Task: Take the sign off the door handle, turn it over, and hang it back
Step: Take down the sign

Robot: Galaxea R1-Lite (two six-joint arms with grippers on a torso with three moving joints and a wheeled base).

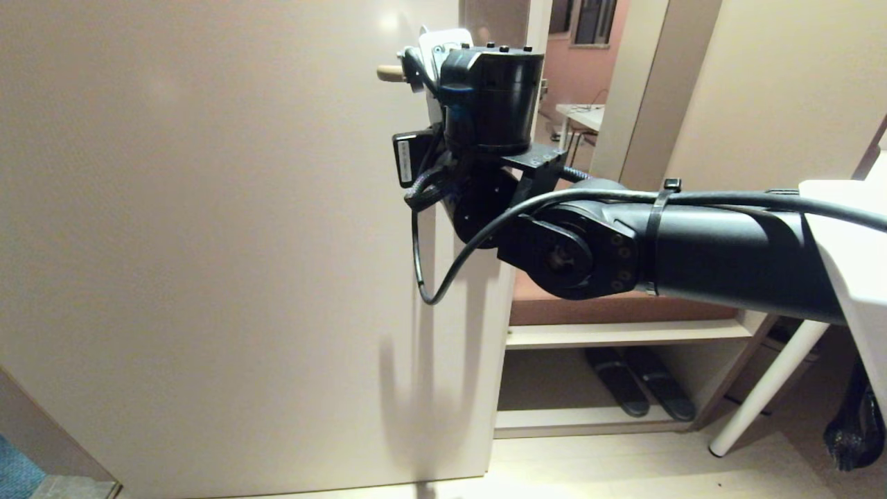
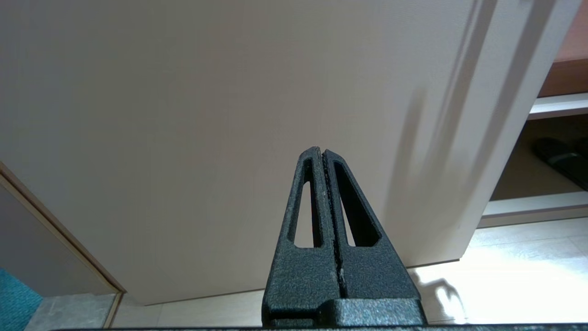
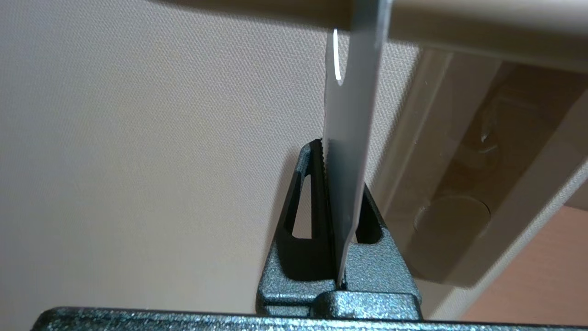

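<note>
Claw [image 3: 328,151] of right arm raised, pinching sign [image 3: 349,138] under door handle [image 3: 459,27]

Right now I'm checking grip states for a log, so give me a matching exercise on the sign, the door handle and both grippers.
Column one:
1. sign
2. door handle
3. left gripper
4. right gripper

Column two:
A. shut on nothing, low before the door
B. horizontal beige bar
C. clamped edge-on between fingers
D. shut on the card

Pairs: 1-C, 2-B, 3-A, 4-D
</note>
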